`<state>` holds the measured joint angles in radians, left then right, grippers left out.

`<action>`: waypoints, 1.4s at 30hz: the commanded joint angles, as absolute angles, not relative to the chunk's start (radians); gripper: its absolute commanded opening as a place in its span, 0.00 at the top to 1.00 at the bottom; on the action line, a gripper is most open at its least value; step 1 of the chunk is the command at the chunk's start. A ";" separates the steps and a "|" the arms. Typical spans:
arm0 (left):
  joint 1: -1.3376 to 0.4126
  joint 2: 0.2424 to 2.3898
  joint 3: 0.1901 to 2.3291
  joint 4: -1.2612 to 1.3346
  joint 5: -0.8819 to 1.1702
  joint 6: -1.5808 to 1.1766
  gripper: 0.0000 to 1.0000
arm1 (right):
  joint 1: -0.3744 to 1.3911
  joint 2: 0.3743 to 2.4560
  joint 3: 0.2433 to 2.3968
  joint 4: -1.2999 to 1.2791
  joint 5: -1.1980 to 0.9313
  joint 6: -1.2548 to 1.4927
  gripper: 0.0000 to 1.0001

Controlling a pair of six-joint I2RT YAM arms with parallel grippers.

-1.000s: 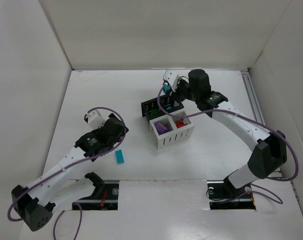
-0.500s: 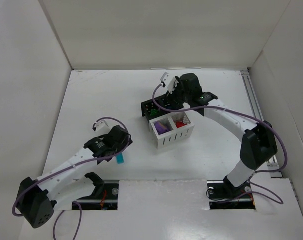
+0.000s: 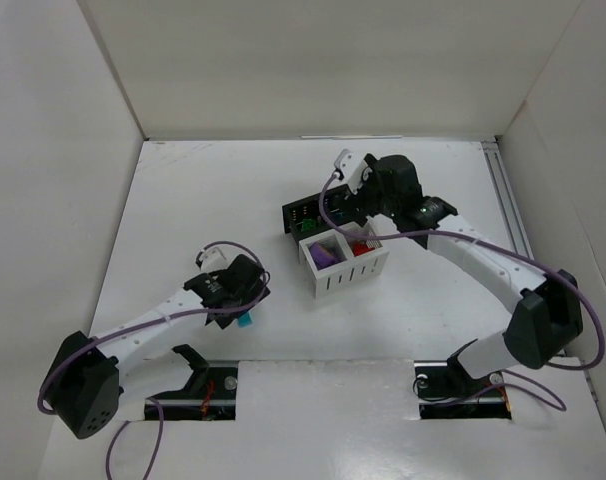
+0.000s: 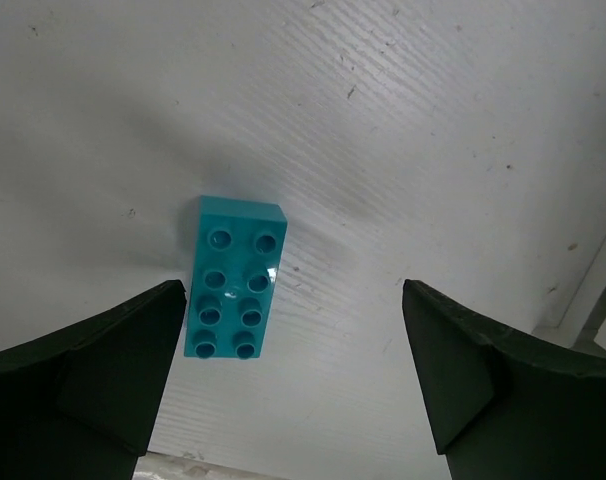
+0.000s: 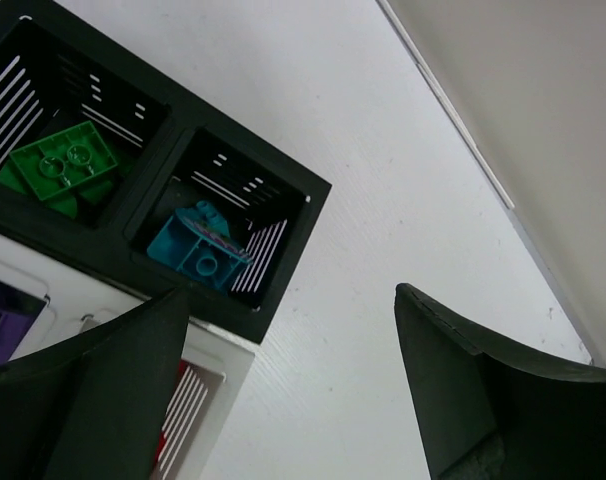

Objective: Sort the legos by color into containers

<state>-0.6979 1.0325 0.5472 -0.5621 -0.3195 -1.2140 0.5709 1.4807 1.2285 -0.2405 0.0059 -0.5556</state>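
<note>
Legos update: the loose teal lego [image 4: 235,277] is lying flat on the table [image 4: 433,150], studs up, down between the fingers of my left gripper [image 4: 293,335]. Those fingers are spread wide with nothing in them, and the brick sits nearer one finger than the other. My right gripper [image 5: 288,320] is spread wide and empty too, hanging over the black bin [image 5: 163,150]. That one has a green lego [image 5: 63,165] in one cell and a binned teal lego [image 5: 198,250] in the other. The white bin [image 3: 348,270] sits right up against it, with a purple lego [image 3: 324,256] and a red lego [image 3: 361,243] in separate cells.
</note>
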 commanded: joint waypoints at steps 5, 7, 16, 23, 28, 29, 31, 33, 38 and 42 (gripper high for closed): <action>-0.692 1.091 0.522 -0.549 -0.328 -1.241 0.19 | 0.578 1.345 1.141 -0.235 0.044 -0.525 0.12; -0.692 1.103 0.522 -0.526 -0.319 -1.241 0.29 | 0.578 1.333 1.129 -0.235 0.054 -0.525 0.12; -0.692 1.104 0.583 -0.548 -0.330 -1.209 0.85 | 0.569 1.234 1.071 -0.264 0.126 -0.486 0.12; -0.692 1.095 0.747 -0.588 -0.402 -1.123 0.88 | 0.493 0.979 0.939 -0.311 0.259 -0.387 0.05; -0.692 1.158 1.001 -0.516 -0.449 -0.929 0.88 | 0.414 0.809 0.859 -0.370 0.383 -0.338 0.00; -0.692 1.181 1.043 -0.497 -0.449 -0.895 0.88 | 0.390 0.787 0.848 -0.396 0.397 -0.337 0.00; -0.703 1.233 1.168 -0.438 -0.417 -0.827 0.87 | 0.368 0.738 0.825 -0.417 0.422 -0.305 0.00; -0.703 1.337 1.251 -0.407 -0.402 -0.743 0.87 | 0.348 0.716 0.816 -0.434 0.434 -0.289 0.00; -0.712 1.583 1.557 -0.396 -0.378 -0.672 0.89 | 0.310 0.704 0.798 -0.445 0.445 -0.278 0.00; -0.721 1.781 1.715 -0.383 -0.319 -0.638 0.89 | 0.310 0.747 0.798 -0.445 0.445 -0.278 0.00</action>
<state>-0.7067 1.7039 1.6154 -0.3923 -0.3653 -0.7067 0.3138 0.7261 0.8009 -0.4503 0.4191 -0.3019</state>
